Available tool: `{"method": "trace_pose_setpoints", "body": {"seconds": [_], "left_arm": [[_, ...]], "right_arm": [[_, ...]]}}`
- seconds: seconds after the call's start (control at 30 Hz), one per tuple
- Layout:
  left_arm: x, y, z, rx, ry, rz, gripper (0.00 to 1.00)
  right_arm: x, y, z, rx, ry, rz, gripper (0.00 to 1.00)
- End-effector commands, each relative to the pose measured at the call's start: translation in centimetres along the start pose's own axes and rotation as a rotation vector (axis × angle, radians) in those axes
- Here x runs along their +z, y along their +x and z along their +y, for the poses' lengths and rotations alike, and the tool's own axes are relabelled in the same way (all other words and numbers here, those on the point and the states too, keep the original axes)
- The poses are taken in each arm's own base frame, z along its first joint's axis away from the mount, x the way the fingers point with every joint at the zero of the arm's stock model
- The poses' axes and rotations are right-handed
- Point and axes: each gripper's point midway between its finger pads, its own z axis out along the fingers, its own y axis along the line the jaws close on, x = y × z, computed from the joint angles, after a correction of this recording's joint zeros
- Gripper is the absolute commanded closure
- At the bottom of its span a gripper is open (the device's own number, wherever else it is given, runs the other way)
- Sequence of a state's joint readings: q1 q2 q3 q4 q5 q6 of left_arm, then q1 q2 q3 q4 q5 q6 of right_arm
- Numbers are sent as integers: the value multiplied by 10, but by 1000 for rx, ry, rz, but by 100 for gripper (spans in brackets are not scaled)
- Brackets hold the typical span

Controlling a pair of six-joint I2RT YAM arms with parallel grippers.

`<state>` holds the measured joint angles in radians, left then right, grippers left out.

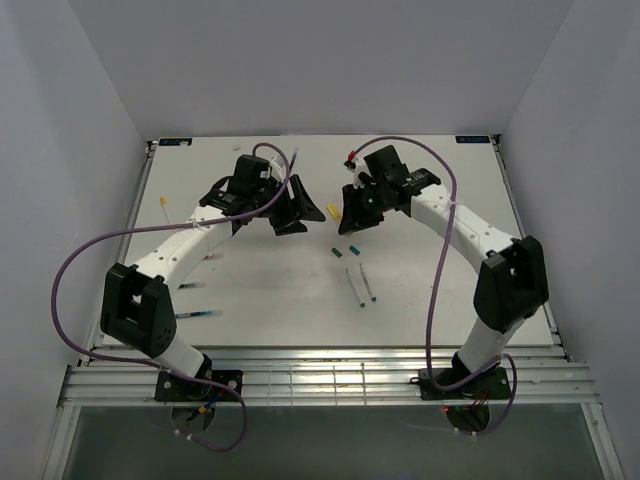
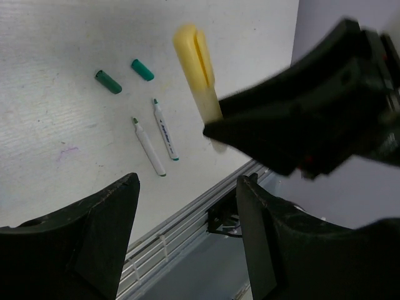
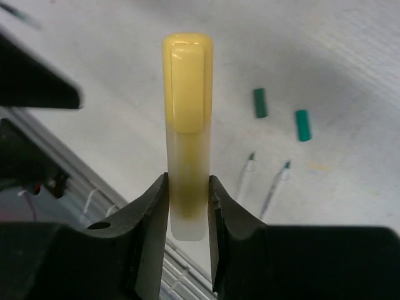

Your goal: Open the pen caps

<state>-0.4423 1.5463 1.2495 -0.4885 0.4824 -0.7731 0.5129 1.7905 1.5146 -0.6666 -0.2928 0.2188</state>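
White tabletop fills the overhead view, where the left gripper and right gripper face each other across a yellow highlighter. Two dark teal caps lie near their uncapped pens.

From the left wrist, the left jaws stand apart with nothing between them, and the yellow cap is ahead of them, not yet reached.

From the right wrist, the jaws are clamped near the barrel's tail with the cap on. With so short a hold, an off-axis pull could pivot the highlighter or slide it out.
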Motion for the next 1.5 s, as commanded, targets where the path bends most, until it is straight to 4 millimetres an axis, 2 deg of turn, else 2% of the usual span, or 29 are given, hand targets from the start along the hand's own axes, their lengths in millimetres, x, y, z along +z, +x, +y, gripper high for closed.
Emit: {"method": "trace_pose_setpoints", "body": {"seconds": [0.0,0.1,0.27,0.47,0.7,0.8,0.83,0.9,0.93,1.03,1.07,1.1,1.13,1.17,1.23,1.4,1.43,1.47], "left_arm": [[-6,-10,-21,-40,74,4,26],[-1,-7,-19,-102,82,31,26],[2,-6,-21,-143,97,46,26],[2,1,-19,-174,106,66,28],[-1,10,-18,-190,116,83,37],[-1,9,-21,-184,130,84,51],[-2,9,-21,-184,132,84,61],[-2,10,-22,-179,135,85,71],[-3,9,-22,-176,136,85,82],[-2,12,-19,-180,131,91,91],[-2,12,-20,-177,134,90,99],[-2,13,-20,-177,135,95,100],[-2,13,-19,-177,135,95,100],[-2,14,-19,-177,133,95,100],[-2,14,-18,-180,132,96,100],[-2,11,-20,-185,135,92,100],[-2,11,-21,-186,137,92,100],[-1,10,-21,-186,138,91,100]], "right_arm": [[-30,24,50,22,-140,1,92],[-40,31,74,34,-204,-22,92],[-45,34,95,19,-243,-36,92],[-43,28,105,16,-255,-61,92],[-34,22,113,25,-265,-65,92],[-32,22,115,24,-267,-62,92],[-31,23,116,26,-268,-57,92],[-29,24,116,25,-269,-56,92],[-28,24,116,26,-273,-55,92],[-27,21,118,13,-274,-60,91],[-25,21,118,8,-270,-54,87],[-24,22,117,-5,-257,-48,82],[-23,21,115,-9,-251,-46,70],[-22,19,116,-16,-247,-45,63],[-19,18,113,-22,-238,-39,60],[-8,21,117,-25,-255,-7,59],[-6,22,117,-24,-255,0,62],[-4,24,117,-24,-254,7,72]]}}
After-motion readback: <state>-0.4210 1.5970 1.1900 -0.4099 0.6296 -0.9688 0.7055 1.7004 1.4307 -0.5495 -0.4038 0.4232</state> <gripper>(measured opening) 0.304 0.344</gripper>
